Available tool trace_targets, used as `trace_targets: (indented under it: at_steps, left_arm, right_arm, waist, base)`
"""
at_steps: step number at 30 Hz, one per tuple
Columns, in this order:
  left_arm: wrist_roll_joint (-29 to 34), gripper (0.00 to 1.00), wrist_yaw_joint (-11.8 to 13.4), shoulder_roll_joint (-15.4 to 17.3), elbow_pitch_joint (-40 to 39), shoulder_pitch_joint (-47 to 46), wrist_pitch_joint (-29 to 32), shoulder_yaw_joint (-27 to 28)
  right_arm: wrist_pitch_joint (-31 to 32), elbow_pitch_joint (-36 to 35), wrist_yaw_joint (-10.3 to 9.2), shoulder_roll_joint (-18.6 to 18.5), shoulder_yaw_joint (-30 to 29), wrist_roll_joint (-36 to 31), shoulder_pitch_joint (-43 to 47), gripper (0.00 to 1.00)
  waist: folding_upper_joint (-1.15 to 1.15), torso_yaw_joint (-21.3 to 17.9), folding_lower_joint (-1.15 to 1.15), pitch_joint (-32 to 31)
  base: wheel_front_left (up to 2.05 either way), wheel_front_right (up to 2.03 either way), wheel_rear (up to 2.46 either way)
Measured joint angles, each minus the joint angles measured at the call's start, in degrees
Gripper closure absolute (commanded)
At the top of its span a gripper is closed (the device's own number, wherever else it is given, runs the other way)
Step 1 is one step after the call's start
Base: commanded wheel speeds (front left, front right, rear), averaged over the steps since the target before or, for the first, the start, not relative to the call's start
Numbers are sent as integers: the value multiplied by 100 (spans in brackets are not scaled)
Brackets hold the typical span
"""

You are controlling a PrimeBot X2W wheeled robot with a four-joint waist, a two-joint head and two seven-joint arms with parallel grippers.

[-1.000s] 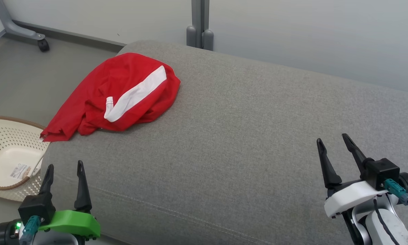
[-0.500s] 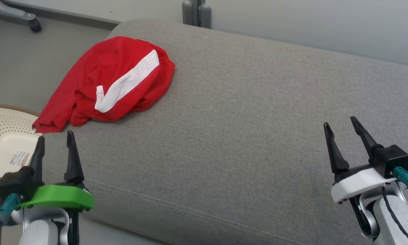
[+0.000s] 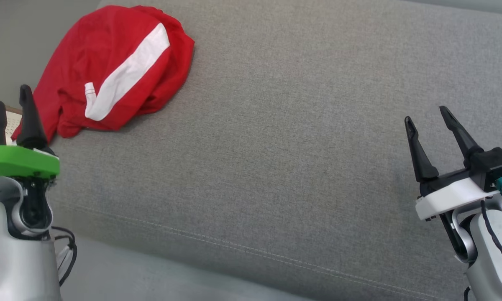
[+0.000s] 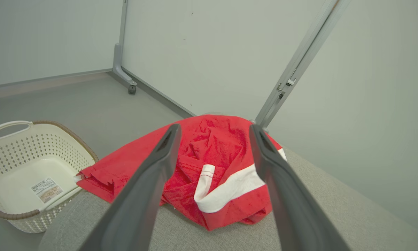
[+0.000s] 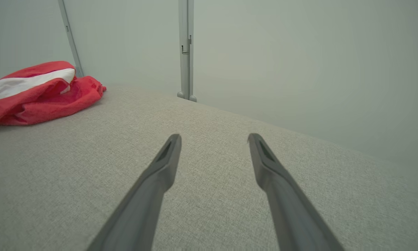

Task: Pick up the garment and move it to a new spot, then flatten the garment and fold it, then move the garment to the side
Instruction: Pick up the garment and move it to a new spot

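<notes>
The garment (image 3: 108,67), red with a broad white band, lies crumpled at the far left end of a grey cushioned surface (image 3: 276,146). My left gripper (image 3: 11,98) stands open at the left edge, just short of the garment's near corner, with nothing between its fingers. In the left wrist view the garment (image 4: 216,167) lies straight ahead beyond the open left gripper (image 4: 214,129). My right gripper (image 3: 426,115) is open at the far right, over bare cushion. From the right wrist the garment (image 5: 38,90) shows far off to the left, and the right gripper (image 5: 214,137) holds nothing.
A cream perforated basket (image 4: 28,170) sits on the floor left of the cushion's end, close under the garment's hanging corner. Grey partition panels on posts (image 5: 184,52) stand behind the cushion, one with a castor foot (image 4: 131,89).
The head camera has tilted down, so the whole picture shifted. My left gripper has risen and come forward toward the garment's near corner. The right gripper has lowered a little. Both stay open.
</notes>
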Motion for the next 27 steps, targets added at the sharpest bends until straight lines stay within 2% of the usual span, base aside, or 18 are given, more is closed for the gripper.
trace_targets:
  at_steps: [4,9,13,19,27]
  left_arm:
    - [-862,0,-54,-104,336,-448,523,249]
    - [-1502,0,-55,-110,724,-862,1068,508]
    - [-1667,0,-41,-62,987,-1082,1338,619]
    - [-1642,0,153,220,1432,-1288,1697,667]
    - [-1639,0,199,290,1766,-1535,1902,660]
  right_arm:
    - [0,10,4,-70,-12,-34,-127,0]
    - [0,32,58,-109,-23,-34,-227,0]
    - [0,37,60,-137,-37,-34,-265,0]
    - [0,58,69,-196,-80,-33,-268,0]
    - [0,63,102,-229,-118,-32,-268,0]
  waist:
    - [0,-137,0,228]
    - [0,-364,0,403]
    - [0,-512,0,524]
    - [0,-660,0,665]
    - [0,-695,0,722]
  base:
    - [0,0,0]
    - [0,0,0]
    - [0,0,0]
    - [0,0,0]
    - [0,0,0]
